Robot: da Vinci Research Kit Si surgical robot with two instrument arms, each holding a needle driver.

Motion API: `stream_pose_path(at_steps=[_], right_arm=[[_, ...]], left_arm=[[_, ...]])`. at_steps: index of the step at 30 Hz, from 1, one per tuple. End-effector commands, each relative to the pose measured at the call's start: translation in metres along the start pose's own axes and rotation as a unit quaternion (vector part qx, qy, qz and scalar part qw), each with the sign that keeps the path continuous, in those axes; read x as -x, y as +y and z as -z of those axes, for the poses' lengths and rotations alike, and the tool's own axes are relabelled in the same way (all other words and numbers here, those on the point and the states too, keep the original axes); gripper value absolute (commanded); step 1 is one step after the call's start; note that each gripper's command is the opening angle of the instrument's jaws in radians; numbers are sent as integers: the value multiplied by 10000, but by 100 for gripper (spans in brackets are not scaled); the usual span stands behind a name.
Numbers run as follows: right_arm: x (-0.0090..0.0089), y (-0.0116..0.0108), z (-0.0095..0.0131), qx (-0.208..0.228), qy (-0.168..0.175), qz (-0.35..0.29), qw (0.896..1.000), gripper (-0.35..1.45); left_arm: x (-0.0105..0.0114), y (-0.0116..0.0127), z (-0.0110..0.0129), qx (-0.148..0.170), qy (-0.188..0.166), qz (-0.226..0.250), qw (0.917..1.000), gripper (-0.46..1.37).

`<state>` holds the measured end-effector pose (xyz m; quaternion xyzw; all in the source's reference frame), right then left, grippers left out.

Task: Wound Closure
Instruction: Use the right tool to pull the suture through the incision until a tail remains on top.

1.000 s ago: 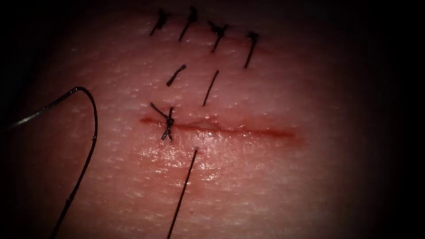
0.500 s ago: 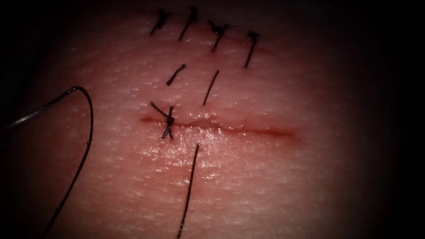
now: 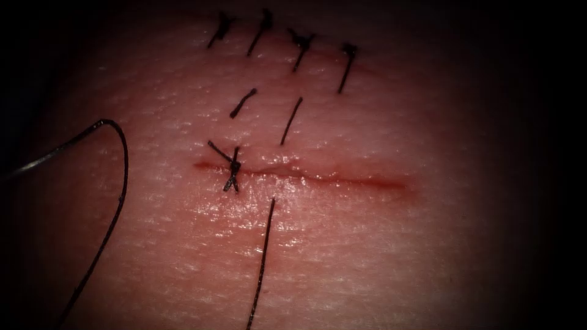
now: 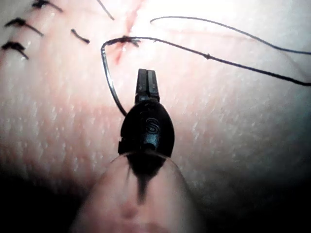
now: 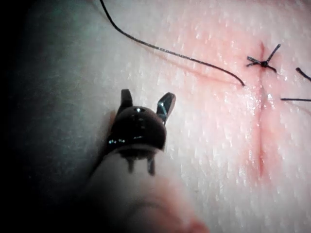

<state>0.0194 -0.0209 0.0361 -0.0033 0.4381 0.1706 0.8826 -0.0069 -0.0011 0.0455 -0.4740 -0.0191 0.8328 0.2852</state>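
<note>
cut: (image 3: pixel 318 178) runs across the tissue (image 3: pixel 397 256) in the endoscope view, still gaping right of the knot
knot: (image 3: pixel 232 168) one tied stitch near the cut's left end, short tails sticking out
thread: (image 3: pixel 262 263) one strand leaves the tissue just below the cut, a little right of the knot, and runs down out of the endoscope view. A short stretch (image 3: pixel 291 121) lies above the cut. A second long strand (image 3: pixel 113 214) curves over the tissue well left of the cut.
needle: can't be sure. A thin grey curved piece (image 3: pixel 55 153) meets the long strand at a sharp bend left of the cut and reads as the needle. It lies on the surface, not in the tissue. In the left wrist view the same curve (image 4: pixel 111 82) passes just beside the left tool's wrist.
left tool: (image 4: pixel 146 80) jaws closed, nothing visible between them. Tip is over bare tissue near the knot end of the cut, apart from the thread.
right tool: (image 5: pixel 146 101) jaws spread, holding nothing, over bare tissue away from the cut.
older stitches: (image 3: pixel 299 46) row of four, with two loose cut ends between it and the cut
</note>
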Motion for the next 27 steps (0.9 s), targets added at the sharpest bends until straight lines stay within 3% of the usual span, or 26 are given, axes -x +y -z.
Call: stream_pose_path(at_steps=[1,5,13,27], right_arm=[[1,5,0,125,66,-171,9998,122],[4,23,-6,496,145,-607,9968,121],[11,34,-18,955,147,-896,9913,117],[14,35,-21,968,154,-902,9911,114]], left_arm=[[-1,0,0,39,-1,4,10000,-35],[-2,1,0,38,-2,9,10000,-35],[-3,0,0,43,-4,16,10000,-35],[-3,1,-1,36,-4,14,10000,-35]])
